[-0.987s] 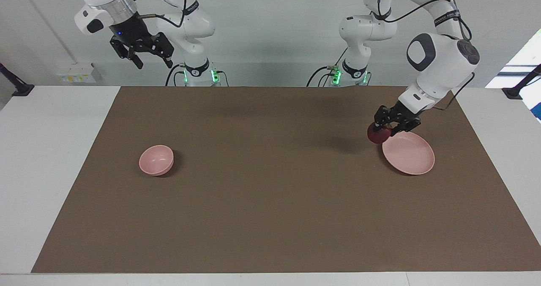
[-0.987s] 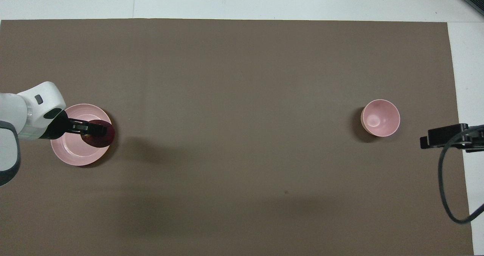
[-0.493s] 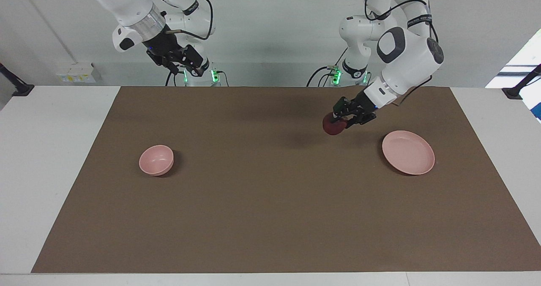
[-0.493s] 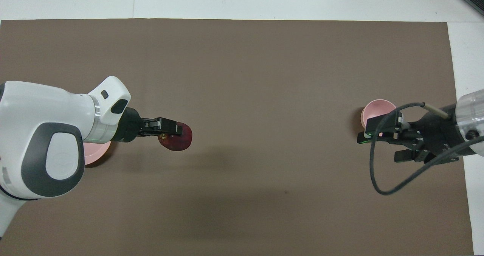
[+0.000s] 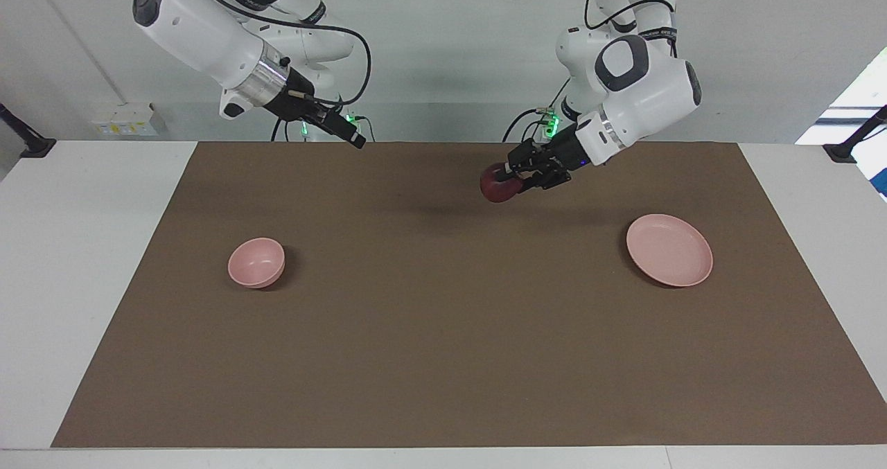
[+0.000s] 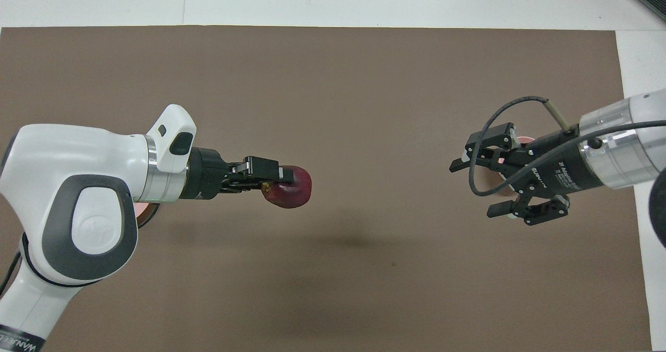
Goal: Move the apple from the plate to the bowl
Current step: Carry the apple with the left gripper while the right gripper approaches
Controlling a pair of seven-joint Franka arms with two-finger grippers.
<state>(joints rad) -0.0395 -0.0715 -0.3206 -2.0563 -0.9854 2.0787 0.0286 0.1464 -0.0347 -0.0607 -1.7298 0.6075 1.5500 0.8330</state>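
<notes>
Between the plate (image 5: 669, 250) and the bowl (image 5: 256, 262) the brown mat (image 5: 443, 330) lies bare — nothing stands on that whole stretch; the half of the mat farther from the robots is just as open. Up in the air the left gripper (image 5: 511, 172) clamps the apple (image 5: 500, 184) over the mat's middle, toward the robots; the right gripper (image 6: 481, 184), jaws spread, hangs over the bowl — the one thing in the way above it.

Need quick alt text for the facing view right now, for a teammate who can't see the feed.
The left gripper holds a dark red apple in the air over the brown mat, between a pink plate and a pink bowl, both empty. The right gripper, open, hangs over the bowl.
</notes>
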